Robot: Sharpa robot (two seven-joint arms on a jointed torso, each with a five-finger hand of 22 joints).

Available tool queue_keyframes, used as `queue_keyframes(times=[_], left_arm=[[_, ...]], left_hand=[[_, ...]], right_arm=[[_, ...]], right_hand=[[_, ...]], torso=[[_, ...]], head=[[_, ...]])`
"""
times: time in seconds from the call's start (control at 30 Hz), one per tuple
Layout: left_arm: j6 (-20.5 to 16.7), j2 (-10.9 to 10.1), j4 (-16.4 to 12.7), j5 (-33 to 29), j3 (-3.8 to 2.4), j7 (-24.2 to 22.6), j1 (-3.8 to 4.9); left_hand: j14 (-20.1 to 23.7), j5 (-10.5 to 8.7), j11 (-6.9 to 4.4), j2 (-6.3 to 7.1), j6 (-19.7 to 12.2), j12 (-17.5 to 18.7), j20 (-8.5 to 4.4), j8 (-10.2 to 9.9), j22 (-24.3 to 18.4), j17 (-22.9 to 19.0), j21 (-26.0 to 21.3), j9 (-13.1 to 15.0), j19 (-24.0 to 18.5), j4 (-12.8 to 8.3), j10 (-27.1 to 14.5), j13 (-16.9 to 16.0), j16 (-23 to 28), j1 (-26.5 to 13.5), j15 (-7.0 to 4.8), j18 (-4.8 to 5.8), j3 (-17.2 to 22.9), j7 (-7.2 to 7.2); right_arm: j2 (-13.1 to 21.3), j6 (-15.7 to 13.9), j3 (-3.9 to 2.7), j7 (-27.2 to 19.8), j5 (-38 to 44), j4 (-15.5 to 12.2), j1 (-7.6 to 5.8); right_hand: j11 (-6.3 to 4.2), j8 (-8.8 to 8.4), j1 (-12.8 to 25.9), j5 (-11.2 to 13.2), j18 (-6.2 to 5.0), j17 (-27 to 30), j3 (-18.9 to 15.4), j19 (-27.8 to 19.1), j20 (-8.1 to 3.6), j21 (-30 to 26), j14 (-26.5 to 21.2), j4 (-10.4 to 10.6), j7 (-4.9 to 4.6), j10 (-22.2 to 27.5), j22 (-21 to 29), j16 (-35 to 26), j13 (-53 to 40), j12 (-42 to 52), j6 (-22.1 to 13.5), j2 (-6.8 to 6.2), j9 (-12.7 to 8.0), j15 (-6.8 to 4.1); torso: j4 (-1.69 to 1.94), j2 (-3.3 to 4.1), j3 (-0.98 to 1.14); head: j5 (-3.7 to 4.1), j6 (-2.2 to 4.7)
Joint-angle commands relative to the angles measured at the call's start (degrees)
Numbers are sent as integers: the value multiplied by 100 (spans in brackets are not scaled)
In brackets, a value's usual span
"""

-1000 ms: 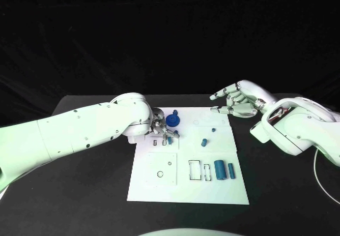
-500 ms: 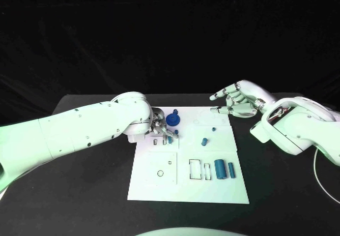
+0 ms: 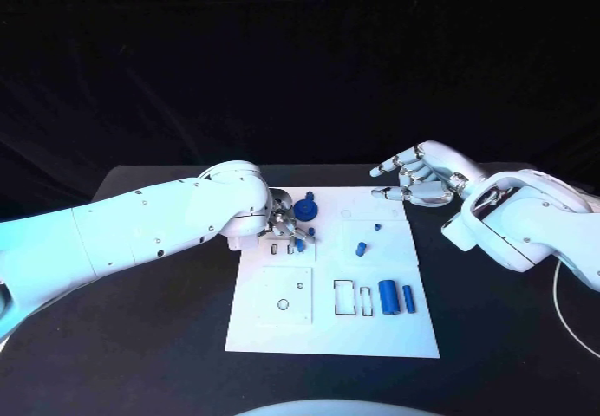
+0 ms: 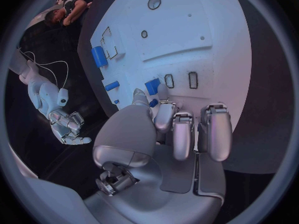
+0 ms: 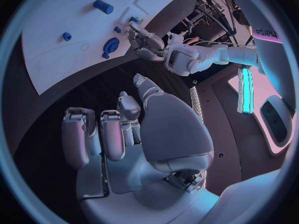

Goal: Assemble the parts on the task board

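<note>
Fingers (image 4: 163,115) of left hand (image 3: 283,222) are around a blue part (image 4: 152,86) beside slots at board's (image 3: 375,338) ten o'clock; grip it, then lower it upright. Right hand (image 3: 419,180) hovers, fingers apart.

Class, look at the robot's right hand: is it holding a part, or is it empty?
Empty. The right hand hovers beyond the task board's far right corner, fingers partly curled, with nothing between them in the right wrist view.

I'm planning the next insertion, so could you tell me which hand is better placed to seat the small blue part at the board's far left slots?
Left. The left hand is at the small blue part right beside the slots; the right hand hovers empty off the task board.
</note>
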State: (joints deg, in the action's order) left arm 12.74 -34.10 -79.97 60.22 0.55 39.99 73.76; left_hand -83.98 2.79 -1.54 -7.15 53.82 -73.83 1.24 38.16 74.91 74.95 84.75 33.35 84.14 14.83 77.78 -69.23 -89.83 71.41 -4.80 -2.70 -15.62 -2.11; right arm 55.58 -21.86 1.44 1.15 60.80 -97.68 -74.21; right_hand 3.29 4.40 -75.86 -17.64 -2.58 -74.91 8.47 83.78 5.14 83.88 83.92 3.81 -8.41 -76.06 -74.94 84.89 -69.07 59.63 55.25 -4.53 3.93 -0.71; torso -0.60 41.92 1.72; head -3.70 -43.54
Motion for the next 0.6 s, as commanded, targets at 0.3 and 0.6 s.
queue_keyframes(times=[0.3,0.6], left_arm=[[147,14,12,-96,4,708,6],[273,19,38,-143,8,667,6]], left_hand=[[-602,1,-25,-13,-60,6,4,35,570,1505,0,67,167,-120,44,-12,-17,212,-25,63,103,3],[-602,2,-27,-14,-60,4,3,38,600,1505,16,88,179,-155,50,-20,-17,263,-25,69,134,7]], right_arm=[[-21,114,3,39,10,16,7],[-24,143,4,84,9,24,8]], right_hand=[[-16,-23,2,-50,-25,-488,18,-9,-31,-30,379,17,4,16,-172,-22,10,-7,39,40,-6,-48],[-12,-28,57,-84,-26,-486,-2,-11,-31,-36,379,57,2,16,-164,-27,22,-11,41,28,-7,-45]], torso=[[0,4,1],[1,5,4]], head=[[-7,-36],[-10,-32]])
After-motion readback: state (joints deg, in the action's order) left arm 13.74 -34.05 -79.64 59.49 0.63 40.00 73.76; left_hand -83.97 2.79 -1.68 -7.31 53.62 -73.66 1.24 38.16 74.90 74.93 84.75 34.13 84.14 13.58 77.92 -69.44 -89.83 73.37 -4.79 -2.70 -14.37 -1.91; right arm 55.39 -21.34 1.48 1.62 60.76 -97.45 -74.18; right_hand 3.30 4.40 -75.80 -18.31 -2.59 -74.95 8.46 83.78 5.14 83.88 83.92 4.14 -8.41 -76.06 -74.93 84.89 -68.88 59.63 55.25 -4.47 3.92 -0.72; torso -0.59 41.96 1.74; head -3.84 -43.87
